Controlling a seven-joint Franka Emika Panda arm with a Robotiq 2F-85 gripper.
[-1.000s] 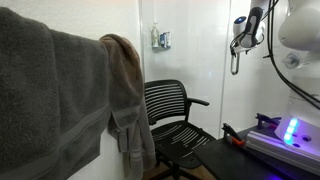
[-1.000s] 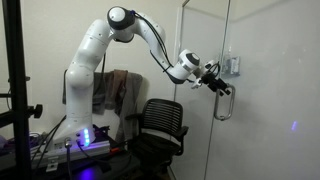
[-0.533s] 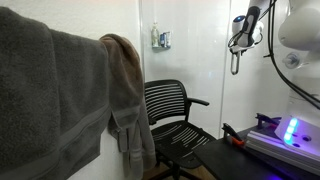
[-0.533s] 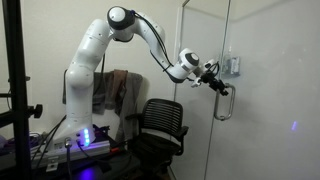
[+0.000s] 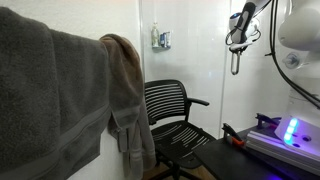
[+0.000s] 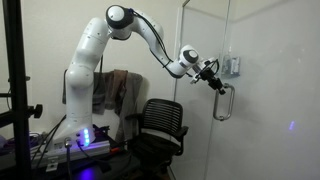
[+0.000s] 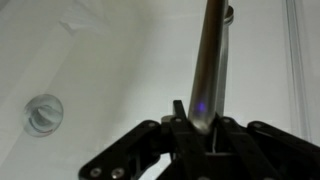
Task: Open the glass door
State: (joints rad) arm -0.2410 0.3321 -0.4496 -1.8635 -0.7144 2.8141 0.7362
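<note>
Handle (image 7: 210,60) fills middle of gripper (image 6: 214,82); door (image 6: 270,110) glass close behind it, no room forward. Chair (image 6: 160,125) stands below, blocks low path. Metal bracket (image 6: 233,66) juts out near handle top. Open air between chair and gripper

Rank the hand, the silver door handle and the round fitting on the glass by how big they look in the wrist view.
Largest: the hand, though it is nearest the camera.
Next: the silver door handle.
Smallest: the round fitting.
</note>
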